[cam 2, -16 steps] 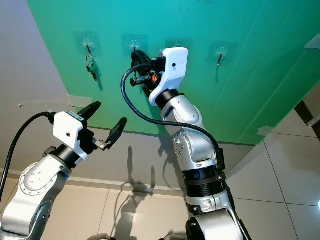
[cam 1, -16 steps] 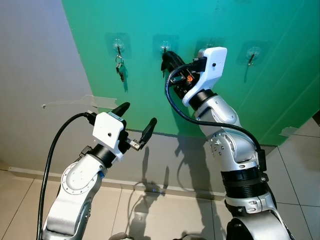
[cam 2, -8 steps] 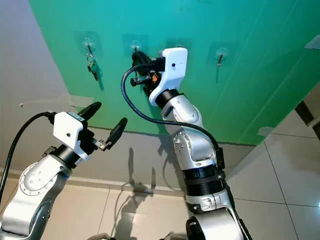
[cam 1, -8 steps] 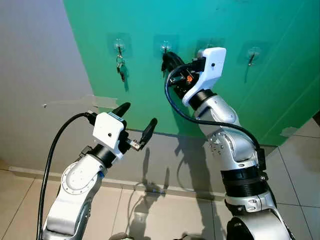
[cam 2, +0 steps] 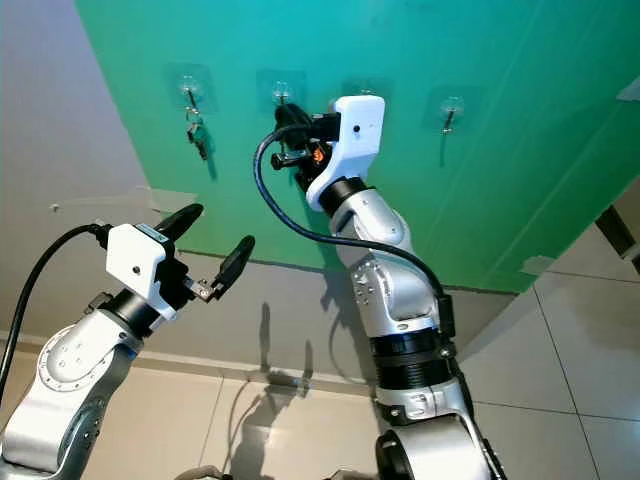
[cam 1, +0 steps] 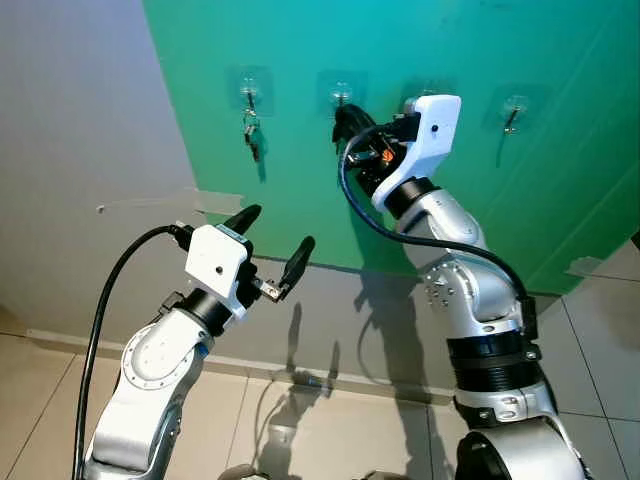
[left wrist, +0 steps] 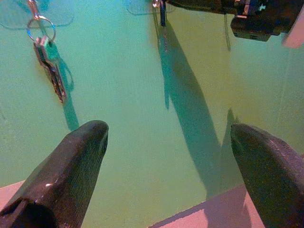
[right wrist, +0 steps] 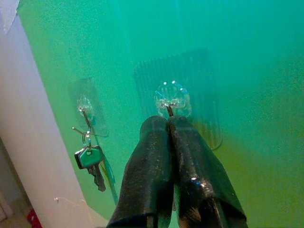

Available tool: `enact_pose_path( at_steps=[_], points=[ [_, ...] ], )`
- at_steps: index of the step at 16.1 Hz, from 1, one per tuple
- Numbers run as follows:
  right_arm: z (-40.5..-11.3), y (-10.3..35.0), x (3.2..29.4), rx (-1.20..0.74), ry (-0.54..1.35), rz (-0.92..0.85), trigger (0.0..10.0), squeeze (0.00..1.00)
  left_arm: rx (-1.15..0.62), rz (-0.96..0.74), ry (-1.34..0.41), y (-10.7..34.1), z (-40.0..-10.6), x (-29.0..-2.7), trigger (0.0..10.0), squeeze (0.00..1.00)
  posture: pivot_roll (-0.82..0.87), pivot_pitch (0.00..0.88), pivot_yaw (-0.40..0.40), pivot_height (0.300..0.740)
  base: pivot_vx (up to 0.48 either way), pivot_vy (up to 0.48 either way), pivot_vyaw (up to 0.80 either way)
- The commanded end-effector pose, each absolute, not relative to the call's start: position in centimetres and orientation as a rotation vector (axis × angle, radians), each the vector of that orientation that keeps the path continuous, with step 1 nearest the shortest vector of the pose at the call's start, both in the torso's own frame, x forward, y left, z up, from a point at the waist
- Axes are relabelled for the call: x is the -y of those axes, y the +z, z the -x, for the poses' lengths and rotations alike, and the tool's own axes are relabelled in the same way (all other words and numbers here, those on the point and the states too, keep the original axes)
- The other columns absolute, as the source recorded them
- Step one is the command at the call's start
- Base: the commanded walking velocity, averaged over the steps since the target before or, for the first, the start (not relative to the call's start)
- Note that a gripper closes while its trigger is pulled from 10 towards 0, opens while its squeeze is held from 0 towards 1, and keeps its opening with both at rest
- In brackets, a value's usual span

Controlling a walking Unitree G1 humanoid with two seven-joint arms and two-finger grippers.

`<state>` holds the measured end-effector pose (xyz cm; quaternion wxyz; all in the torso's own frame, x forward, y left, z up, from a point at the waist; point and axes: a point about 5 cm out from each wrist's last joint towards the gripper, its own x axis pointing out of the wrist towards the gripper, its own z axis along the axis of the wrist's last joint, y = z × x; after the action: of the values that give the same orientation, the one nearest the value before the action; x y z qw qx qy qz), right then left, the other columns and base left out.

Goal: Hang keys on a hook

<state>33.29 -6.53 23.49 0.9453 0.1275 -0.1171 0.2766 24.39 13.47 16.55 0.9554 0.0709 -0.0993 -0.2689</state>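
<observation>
the keys being hung cannot be made out clearly; in the left wrist view a thin dark piece point(left wrist: 163, 12) hangs at the second hook point(cam 1: 342, 97), right at the tip of the right tool point(right wrist: 169, 124). whether that piece is the key, and whether its ring is over the hook, i cannot tell. the right tool has its two black fingers pressed together with no gap between them, tips touching the base of that hook on the green wall point(cam 1: 560, 190); what they pinch, if anything, is hidden between them.

judging by this, the step in hand is the hanging itself: the ring is being brought onto or settled over the hook. the next move calls for a small drop so the ring seats behind the hook's bend, then a parting of the fingers and a straight pull back, so the clear adhesive pad is not tugged.

at about 9 o'clock from that hook, another hook point(cam 1: 249, 95) carries a set of keys point(cam 1: 251, 135) with a green-headed key on a ring. at 3 o'clock, well apart, sits an empty hook point(cam 1: 514, 107). between these a fourth pad shows just above the right wrist. so: four hooks, one hung key set.

the left tool point(cam 1: 272, 245) hovers low at 7 o'clock from the work, fingers spread wide, holding nothing.
</observation>
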Motion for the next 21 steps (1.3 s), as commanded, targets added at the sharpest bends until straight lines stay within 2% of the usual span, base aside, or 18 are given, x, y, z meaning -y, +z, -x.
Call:
enact_pose_path(
  at_steps=[1,7,14,17,19,21],
  points=[
    [-33.5,22.5,7.3,0.179,0.537,-0.249,10.0,0.00,0.205,-0.146,-0.571,16.8,-24.2,-13.1,10.0,0.00,0.00,0.052,-0.028,0.740,0.000,0.000,0.00],
    [-33.2,22.6,7.8,0.154,0.609,-0.242,10.0,0.00,0.204,-0.142,-0.574,16.8,-24.0,-13.1,10.0,0.00,0.00,0.067,-0.031,0.740,0.000,0.000,0.00],
    [-33.3,22.4,8.5,0.125,0.600,-0.213,10.0,0.00,0.200,-0.141,-0.574,16.8,-24.1,-13.0,10.0,0.00,0.00,0.072,-0.032,0.740,0.000,0.000,0.00],
    [-33.6,23.6,9.3,0.199,0.550,-0.288,10.0,0.00,0.204,-0.145,-0.570,16.8,-24.2,-13.1,10.0,0.00,0.00,0.072,-0.028,0.740,0.000,0.000,0.00],
    [-33.2,24.9,9.2,0.264,0.599,-0.349,10.0,0.00,0.208,-0.145,-0.569,17.0,-24.3,-13.1,10.0,0.00,-0.01,0.076,-0.025,0.740,0.000,0.000,0.00],
    [-33.0,24.8,8.9,0.253,0.641,-0.318,10.0,0.00,0.208,-0.146,-0.572,17.0,-24.3,-13.1,10.0,0.00,-0.01,0.079,-0.024,0.740,0.000,0.000,0.00]
  ],
)
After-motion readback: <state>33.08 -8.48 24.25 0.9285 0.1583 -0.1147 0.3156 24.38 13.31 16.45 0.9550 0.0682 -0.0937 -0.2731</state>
